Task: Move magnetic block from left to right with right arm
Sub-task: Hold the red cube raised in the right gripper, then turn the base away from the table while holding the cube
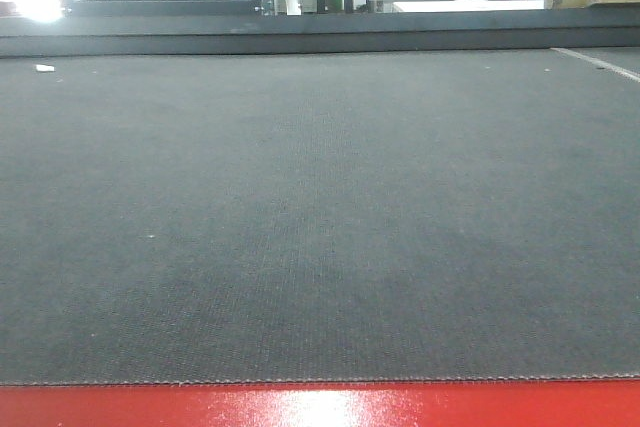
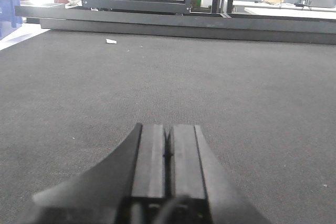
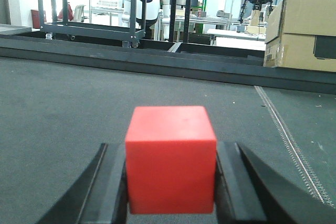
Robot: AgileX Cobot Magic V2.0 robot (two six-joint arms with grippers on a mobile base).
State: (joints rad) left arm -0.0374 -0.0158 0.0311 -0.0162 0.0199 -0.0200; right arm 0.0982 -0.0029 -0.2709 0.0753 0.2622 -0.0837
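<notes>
1. Red-orange matte cube, the magnetic block [image 3: 171, 166], fills the lower centre of the right wrist view. It sits squarely between the two black fingers [image 3: 111, 182] of the right gripper [image 3: 170, 153].
2. Both fingers lie flush against the cube's side faces with no gap showing, so I judge the right gripper clamped on it. Whether the cube rests on the dark grey woven mat [image 3: 63, 103] or hangs just above it cannot be told from this angle.
3. Key relation: the block lies dead ahead of the right wrist, centred in the jaws. A cube has no long axis, so no re-orientation should be needed. The next move is likely a sideways carry toward the right of the mat.
4. Left gripper [image 2: 168, 129], lower centre of the left wrist view: black fingers pressed together with nothing between them. No cube appears in that view, so the right arm is the nearer one.
5. Front view: bare mat only, with a glossy red strip [image 1: 320, 407] along the bottom edge. It shows no block and no arm.
6. Containers:
   - The brown cardboard box [image 3: 299, 30], upper right of the right wrist view, is closed, so its contents are hidden.
   - The blue plastic crate [image 2: 9, 9], upper left of the left wrist view, is cut off by the frame, so its contents cannot be seen.
</notes>
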